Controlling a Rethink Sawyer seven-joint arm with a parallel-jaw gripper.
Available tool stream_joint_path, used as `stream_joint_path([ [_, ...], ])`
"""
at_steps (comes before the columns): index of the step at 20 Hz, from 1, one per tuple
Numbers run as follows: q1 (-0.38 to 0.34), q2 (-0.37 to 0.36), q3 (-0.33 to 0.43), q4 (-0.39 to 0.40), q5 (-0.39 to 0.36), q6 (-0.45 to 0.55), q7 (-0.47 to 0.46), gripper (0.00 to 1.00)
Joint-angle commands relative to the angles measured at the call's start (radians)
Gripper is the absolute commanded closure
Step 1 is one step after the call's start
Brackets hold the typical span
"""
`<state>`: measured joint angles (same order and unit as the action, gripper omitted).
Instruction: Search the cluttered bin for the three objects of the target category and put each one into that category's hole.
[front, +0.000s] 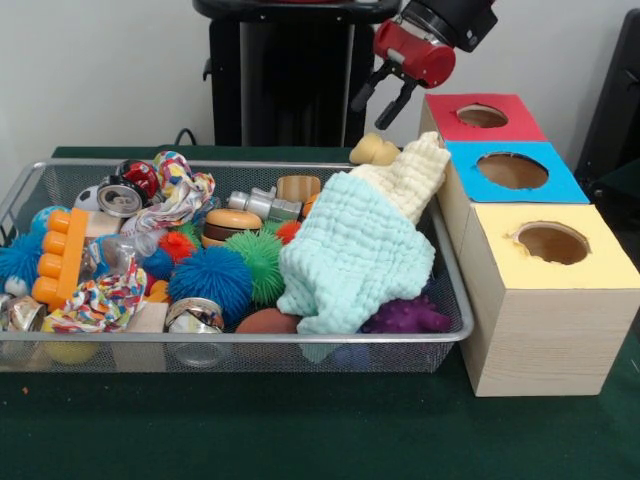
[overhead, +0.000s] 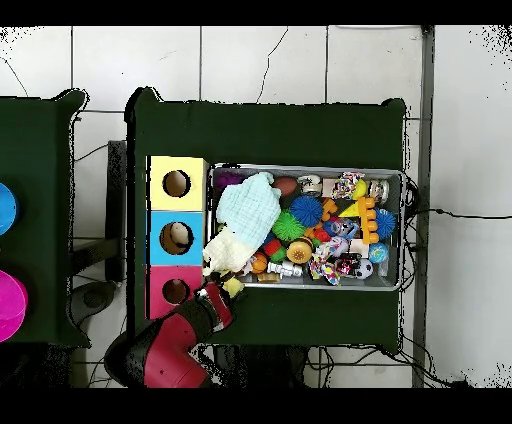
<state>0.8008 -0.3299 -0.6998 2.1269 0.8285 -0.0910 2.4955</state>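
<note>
Green-covered surface (front: 300, 430) under everything. Silver mesh bin (front: 250, 352) crammed with toys, resting just beside three wooden boxes (front: 545, 310) topped yellow, blue, red. Pale green cloth (front: 350, 255) draped over bin's box-side end. Above far corner, red gripper (front: 385, 97), black fingers (front: 400, 100) spread, pinching nothing.

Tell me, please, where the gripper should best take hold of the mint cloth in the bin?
Probably at the raised fold near the middle of the mint cloth, coming straight down from above. It lies draped over the toys in the bin, so its edges hang low against them, while the bunched middle stands proud. The gripper hangs open above the bin's far corner.
</note>
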Motion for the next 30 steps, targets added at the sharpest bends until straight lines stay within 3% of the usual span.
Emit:
stream_joint_path([
  [1,-0.001,0.059,0.069,-0.038,0.090,0.070,0.244,0.00],
  [9,-0.108,0.051,0.200,-0.012,0.053,-0.087,0.277,0.00],
  [16,-0.096,0.081,0.230,-0.030,0.104,-0.106,0.306,0.00],
  [20,-0.049,0.110,0.217,-0.051,0.184,-0.074,0.301,0.00],
  [26,0.078,0.170,0.125,-0.091,0.343,0.074,0.296,0.00],
  [30,0.115,0.203,0.099,-0.106,0.395,0.113,0.287,0.00],
])
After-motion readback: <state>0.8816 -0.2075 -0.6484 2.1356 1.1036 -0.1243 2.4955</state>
